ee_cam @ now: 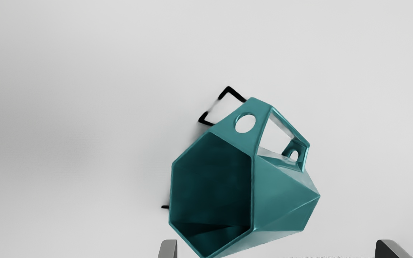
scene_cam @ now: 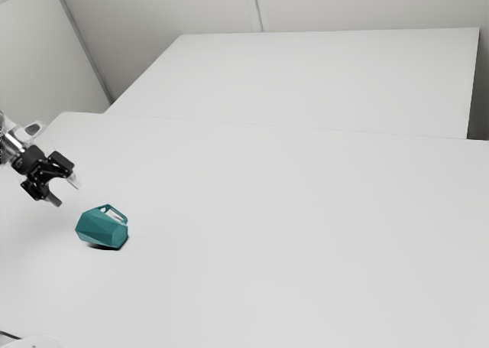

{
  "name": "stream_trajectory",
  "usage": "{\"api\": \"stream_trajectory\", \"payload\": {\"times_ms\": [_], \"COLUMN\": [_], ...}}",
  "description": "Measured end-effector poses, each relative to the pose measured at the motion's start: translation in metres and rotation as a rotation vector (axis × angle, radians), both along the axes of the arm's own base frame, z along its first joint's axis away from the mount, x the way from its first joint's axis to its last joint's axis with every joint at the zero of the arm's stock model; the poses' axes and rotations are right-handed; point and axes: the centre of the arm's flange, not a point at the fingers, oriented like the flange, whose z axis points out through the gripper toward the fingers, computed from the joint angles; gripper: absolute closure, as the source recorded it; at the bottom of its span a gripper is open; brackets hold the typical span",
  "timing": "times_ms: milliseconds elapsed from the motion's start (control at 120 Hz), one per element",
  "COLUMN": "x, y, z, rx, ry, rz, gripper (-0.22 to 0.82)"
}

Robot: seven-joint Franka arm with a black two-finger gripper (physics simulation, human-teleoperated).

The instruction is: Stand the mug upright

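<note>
Clearly, the teal mug (scene_cam: pixel 99 229) lies on its side at the lower left of the exterior view, so righting it is left to do; the gripper (scene_cam: pixel 65 194), just above it there, is spread and empty.

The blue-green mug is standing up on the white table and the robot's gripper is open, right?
Not quite: the exterior view shows the mug lying on its side, not standing up. It is blue-green and on the white table, and the gripper is open.
</note>
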Motion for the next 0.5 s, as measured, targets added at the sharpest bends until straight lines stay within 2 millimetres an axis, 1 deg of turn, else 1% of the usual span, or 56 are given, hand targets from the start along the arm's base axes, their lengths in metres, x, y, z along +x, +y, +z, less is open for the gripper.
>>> {"api": "stream_trajectory", "payload": {"times_ms": [75, 175, 258, 392, 500], "x": [-0.008, -0.009, -0.007, -0.014, -0.017], "y": [-0.007, -0.015, -0.017, -0.025, -0.028], "z": [-0.029, -0.050, -0.056, -0.068, -0.067], "rx": [-0.026, -0.035, -0.035, -0.063, -0.080], "ry": [-0.005, -0.038, -0.077, -0.130, -0.181], "rz": [-0.034, -0.081, -0.104, -0.108, -0.099], "gripper": [0.00, 0.00, 0.00, 0.00, 0.00]}}
